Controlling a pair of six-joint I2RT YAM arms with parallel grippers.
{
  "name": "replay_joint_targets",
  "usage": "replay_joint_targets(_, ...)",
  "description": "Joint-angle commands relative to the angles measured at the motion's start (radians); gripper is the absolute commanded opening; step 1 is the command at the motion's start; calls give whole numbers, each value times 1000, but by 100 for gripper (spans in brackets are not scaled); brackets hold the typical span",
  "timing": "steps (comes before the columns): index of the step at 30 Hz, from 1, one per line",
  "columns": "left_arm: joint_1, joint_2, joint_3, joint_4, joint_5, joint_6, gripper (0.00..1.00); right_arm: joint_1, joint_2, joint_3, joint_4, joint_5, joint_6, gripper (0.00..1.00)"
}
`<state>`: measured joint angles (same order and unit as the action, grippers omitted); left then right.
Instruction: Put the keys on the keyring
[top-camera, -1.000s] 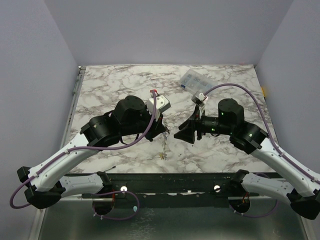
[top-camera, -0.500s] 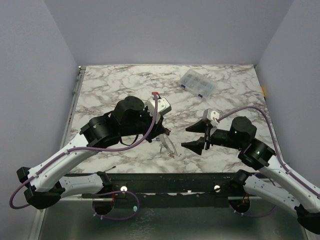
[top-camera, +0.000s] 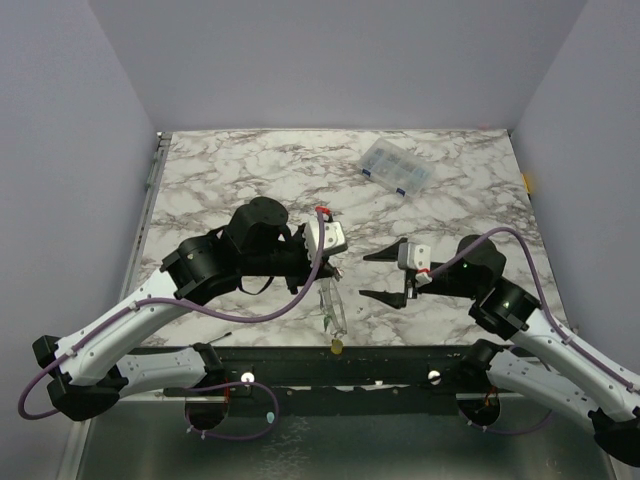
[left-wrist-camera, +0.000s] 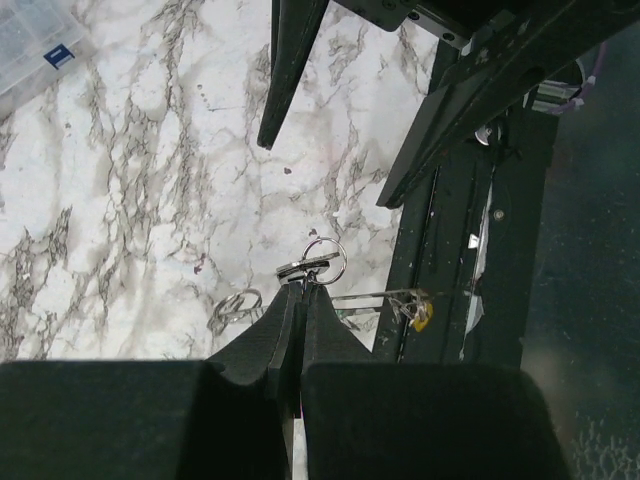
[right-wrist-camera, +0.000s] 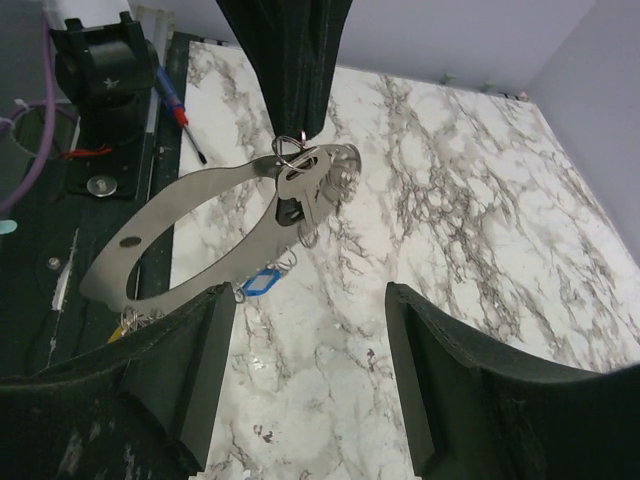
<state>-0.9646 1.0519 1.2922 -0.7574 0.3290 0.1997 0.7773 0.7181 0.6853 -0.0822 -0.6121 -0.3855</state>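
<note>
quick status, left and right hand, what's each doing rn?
Left hand: closed, pinching the top of the keyring, which hangs from it.
Right hand: open, holding nothing.

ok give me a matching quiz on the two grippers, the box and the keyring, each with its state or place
Things:
1 left gripper
2 right gripper
3 box
4 keyring

States or places:
a open, holding nothing
b near the back of the table
c shut on the keyring
d dangling in the air

Pairs: 1-c, 2-a, 3-b, 4-d
</note>
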Motion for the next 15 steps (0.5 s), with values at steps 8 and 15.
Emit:
replay_joint_targets(8, -6, 53, 25, 35, 62, 82, 0, 13, 29, 68, 19, -111, -31, 68)
replay_joint_targets(15, -6, 71, 34, 45, 79, 88, 0, 21, 45, 71, 42, -153, 4, 64)
